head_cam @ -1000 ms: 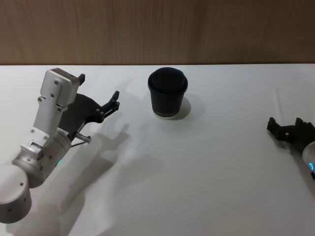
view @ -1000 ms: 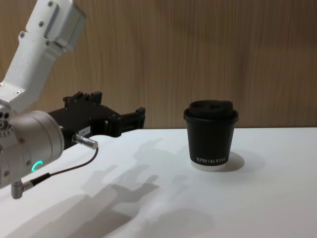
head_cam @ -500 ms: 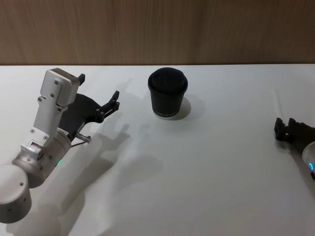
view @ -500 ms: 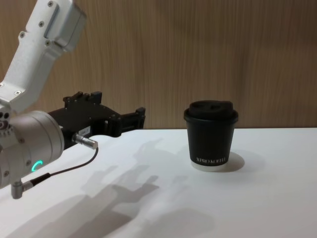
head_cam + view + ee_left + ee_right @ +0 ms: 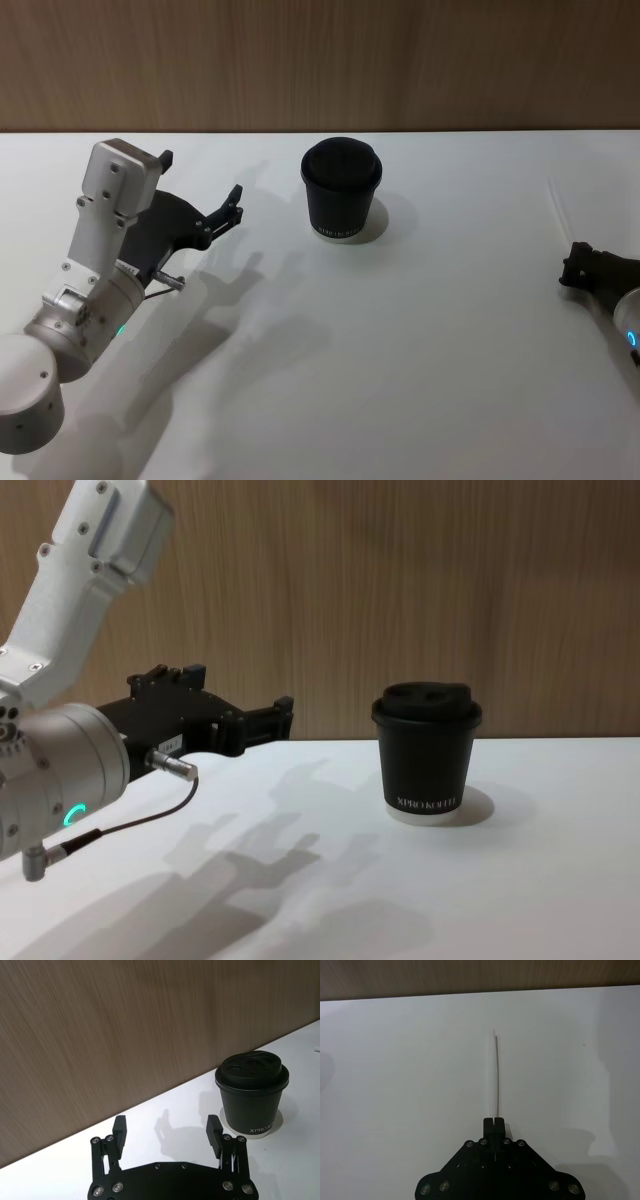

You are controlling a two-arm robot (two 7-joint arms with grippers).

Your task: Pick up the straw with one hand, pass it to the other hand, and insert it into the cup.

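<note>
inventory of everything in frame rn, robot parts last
thin straight white straw: 1, white, right side of the table, near end pinched in the right gripper
small black paper cup: 1, black with a black domed lid and white lettering, upright mid-table toward the back
table: 1, white, under everything
wood-panel wall: 1, brown, behind the table
thin dark cable: 1, dark with a metal plug, at the left arm's wrist
left gripper: 1, black, open, on the robot's left of the cup, apart from it
right gripper: 1, black, shut on the straw, at the table's right edge
</note>
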